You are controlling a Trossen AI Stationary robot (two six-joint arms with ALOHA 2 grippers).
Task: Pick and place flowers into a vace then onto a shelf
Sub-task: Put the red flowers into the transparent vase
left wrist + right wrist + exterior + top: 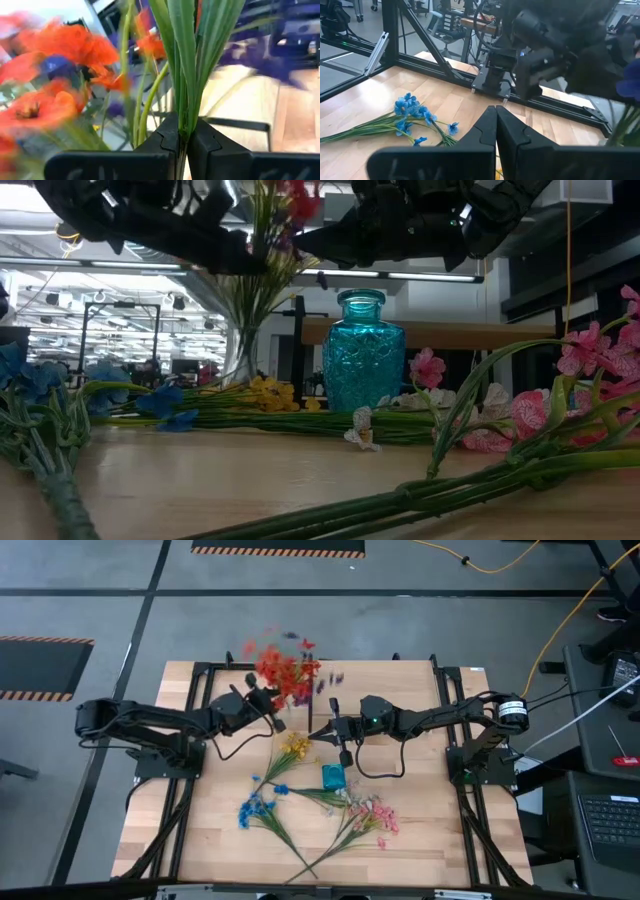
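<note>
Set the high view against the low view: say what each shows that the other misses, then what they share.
Only the high view shows both arms down to their bases. Only the low view shows the teal vase standing upright, its mouth empty, with the wooden shelf behind it. Both show the left gripper shut on the lifted red and orange flower bunch, the right gripper shut and empty beside it, the vase, and blue flowers, yellow flowers and pink flowers lying on the table.

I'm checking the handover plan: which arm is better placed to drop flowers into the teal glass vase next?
Left: the left gripper is shut on the red-orange flower bunch; the right gripper, above the teal glass vase, is shut and empty.
</note>
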